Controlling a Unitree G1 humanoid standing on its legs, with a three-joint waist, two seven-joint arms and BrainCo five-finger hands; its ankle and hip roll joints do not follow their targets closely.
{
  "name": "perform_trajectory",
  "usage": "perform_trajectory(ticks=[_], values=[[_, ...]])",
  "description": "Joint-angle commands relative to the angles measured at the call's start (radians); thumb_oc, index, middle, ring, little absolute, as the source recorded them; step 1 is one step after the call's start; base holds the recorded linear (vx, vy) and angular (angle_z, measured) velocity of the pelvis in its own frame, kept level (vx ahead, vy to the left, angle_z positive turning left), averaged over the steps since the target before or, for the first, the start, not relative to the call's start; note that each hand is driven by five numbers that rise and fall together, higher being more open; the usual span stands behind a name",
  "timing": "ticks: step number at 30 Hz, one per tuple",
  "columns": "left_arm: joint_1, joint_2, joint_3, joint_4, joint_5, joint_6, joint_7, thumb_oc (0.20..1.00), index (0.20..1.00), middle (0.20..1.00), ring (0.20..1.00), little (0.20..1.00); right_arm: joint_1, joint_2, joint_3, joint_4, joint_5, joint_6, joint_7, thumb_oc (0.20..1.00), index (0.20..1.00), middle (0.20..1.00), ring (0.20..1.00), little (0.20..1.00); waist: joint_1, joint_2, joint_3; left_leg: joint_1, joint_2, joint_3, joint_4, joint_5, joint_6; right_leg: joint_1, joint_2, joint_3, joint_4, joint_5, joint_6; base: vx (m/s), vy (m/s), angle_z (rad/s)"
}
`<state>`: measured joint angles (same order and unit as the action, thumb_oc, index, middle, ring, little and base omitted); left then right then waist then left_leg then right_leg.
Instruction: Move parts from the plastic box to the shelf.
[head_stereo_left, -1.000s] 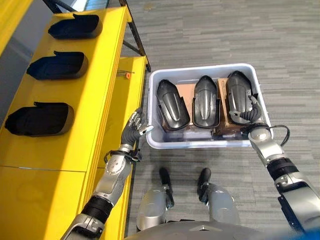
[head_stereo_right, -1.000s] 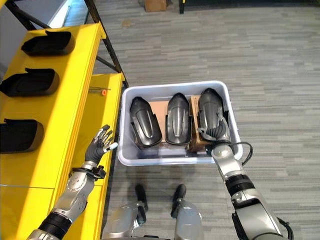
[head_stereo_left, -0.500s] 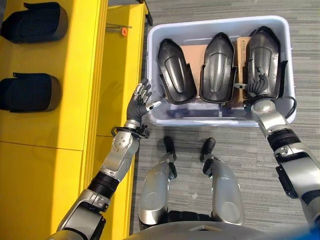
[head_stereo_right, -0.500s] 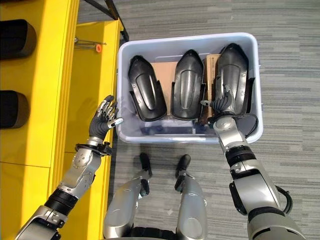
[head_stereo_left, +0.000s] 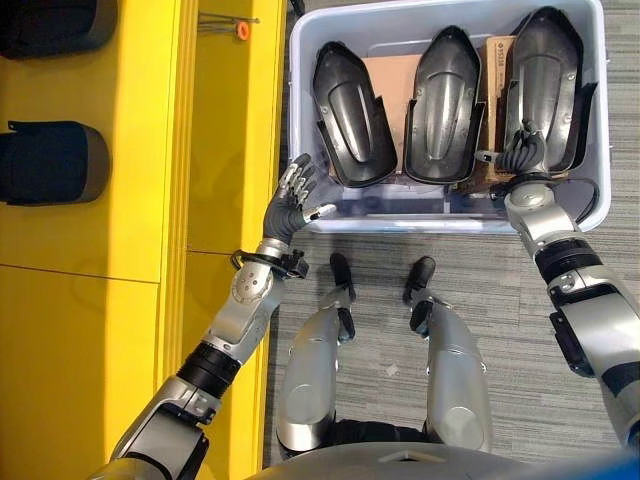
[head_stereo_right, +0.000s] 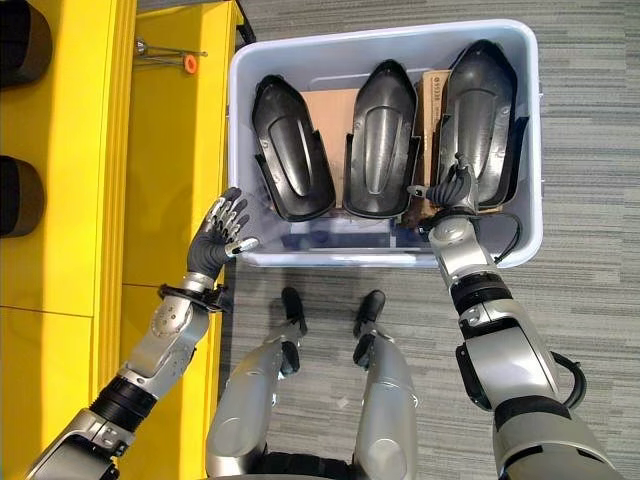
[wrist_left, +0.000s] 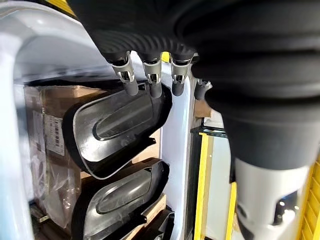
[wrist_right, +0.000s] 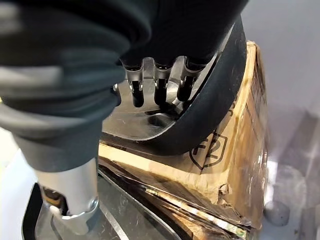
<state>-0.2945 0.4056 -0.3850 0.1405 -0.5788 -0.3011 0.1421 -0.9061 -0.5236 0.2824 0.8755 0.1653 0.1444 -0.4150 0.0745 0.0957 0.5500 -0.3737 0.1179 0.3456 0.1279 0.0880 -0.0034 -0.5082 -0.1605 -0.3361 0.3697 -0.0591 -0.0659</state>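
Our view has slid toward the pale plastic box (head_stereo_right: 385, 258); our right hand (head_stereo_right: 452, 190) is now spread over the rightmost glossy black moulded part (head_stereo_right: 480, 115) to lift it, left hand (head_stereo_right: 220, 236) spread idle.

A grey striped carpet floor (head_stereo_right: 590, 150) spreads around the scene, brown cardboard cartons (head_stereo_left: 392, 78) with a printed label lie wrapped in clear film, and a thin metal rod with an orange tip (head_stereo_right: 189, 63) rests on a yellow ledge.

Left hand (head_stereo_left: 290, 205) splayed (right hand (head_stereo_left: 522, 152) also splayed)
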Motion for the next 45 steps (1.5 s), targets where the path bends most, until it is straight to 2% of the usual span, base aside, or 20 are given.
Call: perform_trajectory(ticks=[1, 2, 3, 4, 6, 12, 15, 17, 20, 22, 23, 24, 27, 31, 34, 36, 40, 42, 43, 45], values=[[0.032, 0.014, -0.002, -0.123, -0.019, -0.066, 0.004, 1.0, 1.0, 1.0, 1.0, 1.0, -0.029, -0.019, 0.035, -0.03, 0.031, -0.043, 0.05, 1.0, 1.0, 1.0, 1.0, 1.0, 0.029, 0.003, -0.03, -0.049, 0.031, -0.087, 0.091, -0.059, -0.067, -0.002, -0.036, -0.008, 0.05, -0.025, 0.086, 0.0, 0.0, 0.0], [0.035, 0.015, 0.0, -0.126, -0.022, -0.064, 0.003, 1.0, 1.0, 1.0, 1.0, 1.0, -0.028, -0.018, 0.036, -0.042, 0.034, -0.052, 0.065, 1.0, 1.0, 1.0, 1.0, 1.0, 0.03, 0.003, -0.03, -0.05, 0.031, -0.087, 0.09, -0.058, -0.067, -0.002, -0.034, -0.008, 0.05, -0.026, 0.086, 0.0, 0.0, 0.0], [0.041, 0.003, 0.001, -0.129, -0.146, -0.031, -0.033, 1.0, 1.0, 1.0, 1.0, 1.0, -0.029, -0.008, 0.039, -0.075, 0.038, -0.079, 0.09, 1.0, 1.0, 1.0, 1.0, 1.0, 0.032, 0.004, -0.03, -0.054, 0.031, -0.09, 0.091, -0.054, -0.068, -0.005, -0.035, -0.007, 0.052, -0.024, 0.085, 0.0, 0.0, 0.0], [0.043, -0.002, 0.002, -0.131, -0.161, -0.027, -0.025, 1.0, 1.0, 1.0, 1.0, 1.0, -0.029, -0.006, 0.04, -0.081, 0.042, -0.083, 0.093, 1.0, 1.0, 1.0, 1.0, 1.0, 0.032, 0.004, -0.03, -0.054, 0.03, -0.091, 0.092, -0.055, -0.067, -0.006, -0.035, -0.007, 0.053, -0.024, 0.086, 0.0, 0.0, 0.0], [0.043, -0.008, 0.003, -0.117, -0.109, -0.039, -0.021, 1.0, 1.0, 1.0, 1.0, 1.0, -0.04, 0.009, 0.048, -0.096, 0.053, -0.084, 0.103, 1.0, 1.0, 1.0, 1.0, 1.0, 0.034, 0.004, -0.03, -0.055, 0.03, -0.092, 0.096, -0.056, -0.066, -0.009, -0.037, -0.007, 0.06, -0.025, 0.085, 0.0, 0.0, 0.0], [0.057, -0.013, -0.007, -0.113, -0.103, -0.036, -0.044, 1.0, 1.0, 1.0, 1.0, 1.0, -0.06, 0.033, 0.073, -0.157, 0.049, -0.053, 0.169, 1.0, 1.0, 1.0, 1.0, 1.0, 0.047, 0.003, -0.03, -0.048, 0.029, -0.1, 0.094, -0.051, -0.068, 0.002, -0.039, -0.014, 0.06, -0.023, 0.085, 0.0, 0.0, 0.0], [0.074, -0.024, -0.011, -0.099, -0.174, -0.029, -0.065, 1.0, 1.0, 1.0, 1.0, 1.0, -0.051, 0.04, 0.089, -0.184, 0.079, -0.037, 0.174, 1.0, 1.0, 1.0, 1.0, 1.0, 0.046, 0.0, -0.03, -0.02, 0.026, -0.107, 0.093, -0.07, -0.079, 0.026, -0.042, -0.004, 0.065, -0.047, 0.098, 0.06, 0.022, 0.06], [0.066, -0.028, -0.01, -0.091, -0.156, -0.037, -0.075, 1.0, 1.0, 1.0, 1.0, 1.0, -0.06, 0.05, 0.088, -0.176, 0.066, -0.039, 0.149, 1.0, 1.0, 1.0, 1.0, 1.0, 0.048, 0.002, -0.03, -0.03, 0.031, -0.101, 0.088, -0.047, -0.069, 0.019, -0.04, -0.012, 0.054, -0.02, 0.086, -0.09, 0.005, 0.05], [0.061, -0.029, -0.021, -0.094, -0.155, -0.043, -0.073, 1.0, 1.0, 1.0, 1.0, 1.0, -0.076, 0.053, 0.08, -0.154, 0.042, -0.038, 0.079, 1.0, 1.0, 1.0, 1.0, 1.0, 0.05, 0.004, -0.03, -0.025, 0.031, -0.102, 0.086, -0.047, -0.068, 0.024, -0.04, -0.011, 0.053, -0.02, 0.086, -0.03, 0.002, 0.0], [0.059, -0.034, -0.033, -0.091, -0.145, -0.054, -0.069, 1.0, 1.0, 1.0, 1.0, 1.0, -0.096, 0.043, 0.065, -0.131, 0.012, -0.122, -0.071, 1.0, 1.0, 1.0, 1.0, 1.0, 0.049, 0.009, -0.03, -0.018, 0.032, -0.101, 0.081, -0.047, -0.067, 0.03, -0.038, -0.008, 0.051, -0.019, 0.086, -0.02, 0.037, 0.04], [0.059, -0.032, -0.036, -0.093, -0.142, -0.055, -0.065, 1.0, 1.0, 1.0, 1.0, 1.0, -0.097, 0.042, 0.058, -0.133, -0.014, -0.131, -0.104, 1.0, 1.0, 1.0, 1.0, 1.0, 0.049, 0.009, -0.03, -0.017, 0.031, -0.102, 0.081, -0.048, -0.067, 0.031, -0.038, -0.008, 0.051, -0.019, 0.087, -0.01, 0.064, 0.03], [0.06, -0.036, -0.049, -0.102, -0.143, -0.058, -0.055, 1.0, 1.0, 1.0, 1.0, 1.0, -0.09, 0.034, 0.027, -0.156, -0.116, -0.145, -0.234, 1.0, 1.0, 1.0, 1.0, 1.0, 0.042, 0.014, -0.03, -0.009, 0.029, -0.1, 0.075, -0.048, -0.066, 0.037, -0.035, -0.003, 0.047, -0.019, 0.089, 0.0, 0.071, 0.01], [0.061, -0.042, -0.073, -0.119, -0.12, -0.077, -0.02, 1.0, 1.0, 1.0, 1.0, 1.0, -0.07, 0.023, -0.006, -0.208, -0.243, -0.159, -0.339, 1.0, 1.0, 1.0, 1.0, 1.0, 0.028, 0.022, -0.03, -0.003, 0.026, -0.095, 0.066, -0.05, -0.065, 0.039, -0.032, 0.003, 0.038, -0.019, 0.093, -0.02, 0.078, -0.04], [0.052, -0.056, -0.103, -0.116, -0.128, -0.078, 0.005, 1.0, 1.0, 1.0, 1.0, 1.0, -0.056, 0.01, 0.013, -0.293, -0.494, -0.134, -0.414, 1.0, 1.0, 1.0, 1.0, 1.0, 0.012, 0.033, -0.03, 0.011, 0.023, -0.082, 0.058, -0.051, -0.065, 0.05, -0.029, 0.009, 0.023, -0.017, 0.097, -0.01, 0.058, -0.08], [0.048, -0.064, -0.119, -0.091, -0.145, -0.083, -0.008, 1.0, 1.0, 1.0, 1.0, 1.0, -0.076, -0.02, 0.072, -0.289, -0.643, -0.108, -0.41, 1.0, 1.0, 1.0, 1.0, 1.0, 0.009, 0.04, -0.03, 0.019, 0.021, -0.075, 0.052, -0.048, -0.067, 0.059, -0.031, 0.007, 0.012, -0.013, 0.099, -0.02, 0.036, -0.07], [0.047, -0.066, -0.131, -0.073, -0.153, -0.094, -0.027, 1.0, 1.0, 1.0, 1.0, 1.0, -0.087, -0.039, 0.117, -0.282, -0.64, -0.102, -0.443, 1.0, 1.0, 1.0, 1.0, 1.0, 0.008, 0.043, -0.03, 0.028, 0.023, -0.073, 0.051, -0.047, -0.069, 0.071, -0.032, 0.004, 0.005, -0.012, 0.099, 0.0, 0.015, -0.02], [0.06, -0.053, -0.127, -0.065, -0.174, -0.109, -0.065, 1.0, 1.0, 1.0, 1.0, 1.0, -0.074, -0.062, 0.106, -0.276, -0.568, -0.125, -0.483, 1.0, 1.0, 1.0, 1.0, 1.0, 0.004, 0.046, -0.03, 0.04, 0.024, -0.067, 0.046, -0.046, -0.071, 0.079, -0.032, 0.004, -0.002, -0.011, 0.1, 0.0, 0.008, 0.0], [0.061, -0.052, -0.121, -0.062, -0.197, -0.106, -0.077, 1.0, 1.0, 1.0, 1.0, 1.0, -0.059, -0.062, 0.096, -0.278, -0.598, -0.111, -0.448, 1.0, 1.0, 1.0, 1.0, 1.0, 0.002, 0.044, -0.03, 0.041, 0.022, -0.066, 0.04, -0.047, -0.071, 0.079, -0.034, 0.003, -0.009, -0.008, 0.103, 0.0, 0.0, 0.0], [0.054, -0.062, -0.121, -0.061, -0.172, -0.101, -0.066, 1.0, 1.0, 1.0, 1.0, 1.0, -0.056, -0.051, 0.11, -0.27, -0.558, -0.08, -0.438, 1.0, 1.0, 1.0, 1.0, 1.0, 0.001, 0.043, -0.03, 0.037, 0.023, -0.064, 0.04, -0.047, -0.07, 0.075, -0.034, 0.006, -0.011, -0.007, 0.102, 0.0, 0.0, 0.0], [0.046, -0.067, -0.129, -0.058, -0.167, -0.105, -0.05, 1.0, 1.0, 1.0, 1.0, 1.0, -0.053, -0.038, 0.11, -0.237, -0.468, -0.065, -0.453, 1.0, 1.0, 1.0, 1.0, 1.0, 0.001, 0.042, -0.03, 0.026, 0.025, -0.064, 0.047, -0.05, -0.069, 0.065, -0.035, 0.006, -0.004, -0.008, 0.1, 0.0, 0.015, -0.03]])
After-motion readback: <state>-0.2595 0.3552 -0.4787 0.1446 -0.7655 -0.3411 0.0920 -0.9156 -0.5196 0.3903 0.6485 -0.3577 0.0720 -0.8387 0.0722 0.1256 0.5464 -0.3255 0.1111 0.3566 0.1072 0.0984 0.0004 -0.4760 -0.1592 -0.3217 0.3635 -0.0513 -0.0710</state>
